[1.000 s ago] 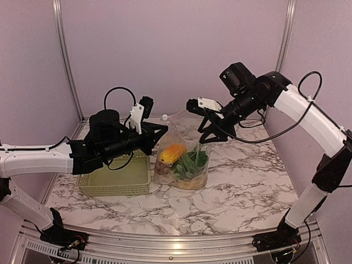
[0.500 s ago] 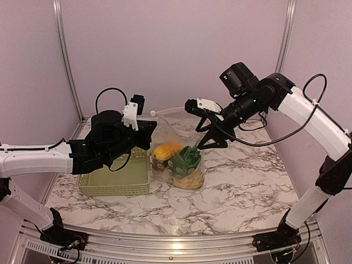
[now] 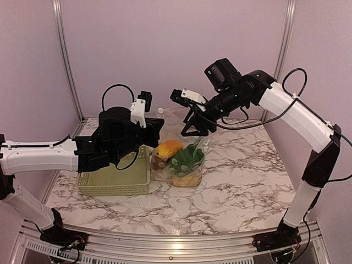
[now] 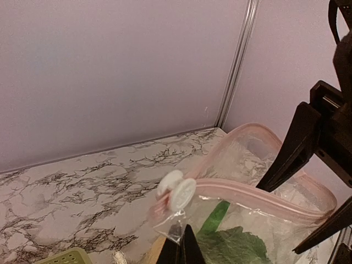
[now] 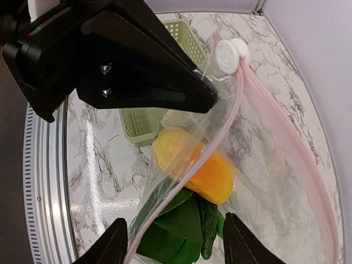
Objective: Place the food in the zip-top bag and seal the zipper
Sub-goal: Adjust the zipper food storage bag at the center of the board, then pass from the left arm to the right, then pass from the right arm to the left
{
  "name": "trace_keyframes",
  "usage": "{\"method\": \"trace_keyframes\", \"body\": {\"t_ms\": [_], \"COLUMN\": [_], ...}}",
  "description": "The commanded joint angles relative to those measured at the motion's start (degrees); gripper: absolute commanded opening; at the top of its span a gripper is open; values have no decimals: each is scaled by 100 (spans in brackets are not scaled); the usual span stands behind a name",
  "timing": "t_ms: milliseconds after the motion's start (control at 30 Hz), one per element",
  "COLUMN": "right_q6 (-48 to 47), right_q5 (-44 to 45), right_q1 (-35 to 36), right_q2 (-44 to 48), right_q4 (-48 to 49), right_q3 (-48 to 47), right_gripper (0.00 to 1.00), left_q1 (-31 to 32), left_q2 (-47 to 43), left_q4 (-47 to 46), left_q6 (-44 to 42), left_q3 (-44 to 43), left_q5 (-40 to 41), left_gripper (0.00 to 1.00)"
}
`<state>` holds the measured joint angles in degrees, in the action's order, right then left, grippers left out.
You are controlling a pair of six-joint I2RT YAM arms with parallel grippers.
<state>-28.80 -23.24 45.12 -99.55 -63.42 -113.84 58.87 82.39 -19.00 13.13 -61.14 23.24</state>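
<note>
The right gripper, fingers apart, has swung left above the clear floppy zip-top bag, which stands on the marble table with toy produce inside. The left gripper stays clamped on its corner. Sealing likely comes next.

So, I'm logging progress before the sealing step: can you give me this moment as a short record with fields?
food: orange piece and green pieces inside the zip-top bag
bag mouth: open, zipper unsealed
white slider: at the zipper's end by the left gripper
left gripper: shut on the bag just below the slider
right gripper: open, at the bag mouth
green basket: beside the bag
</note>
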Motion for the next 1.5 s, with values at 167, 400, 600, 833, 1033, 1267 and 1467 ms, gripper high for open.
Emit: {"method": "trace_keyframes", "body": {"t_ms": [167,400,600,833,1033,1267,1467], "right_q6": [336,-145,-336,-441,-434,-448,-456], "right_q5": [69,-404,-531,-655,-621,-590,-541], "right_q1": [57,54,58,58,58,57,58], "right_q2": [-116,133,340,369,306,292,339], "right_q4": [232,-48,-173,-280,-285,-303,-302], "right_q3": [-289,-93,168,305,285,285,331], "right_gripper": [5,0,0,0,0,0,0], "left_q1": [116,94,-199,-640,-662,-675,-779], "left_q2": [-318,-964,-1221,-997,-572,-355,-459], "left_q4": [-320,-604,-959,-1003,-877,-1119,-1320], "left_q6": [-427,-1188,-1612,-1522,-1439,-1348,-1143], "left_q3": [215,1055,1458,1223,811,731,920], "left_q5": [-228,-473,-1336,-3145,-3963,-4028,-3546], "left_gripper": [5,60,64,65,60,49,33]}}
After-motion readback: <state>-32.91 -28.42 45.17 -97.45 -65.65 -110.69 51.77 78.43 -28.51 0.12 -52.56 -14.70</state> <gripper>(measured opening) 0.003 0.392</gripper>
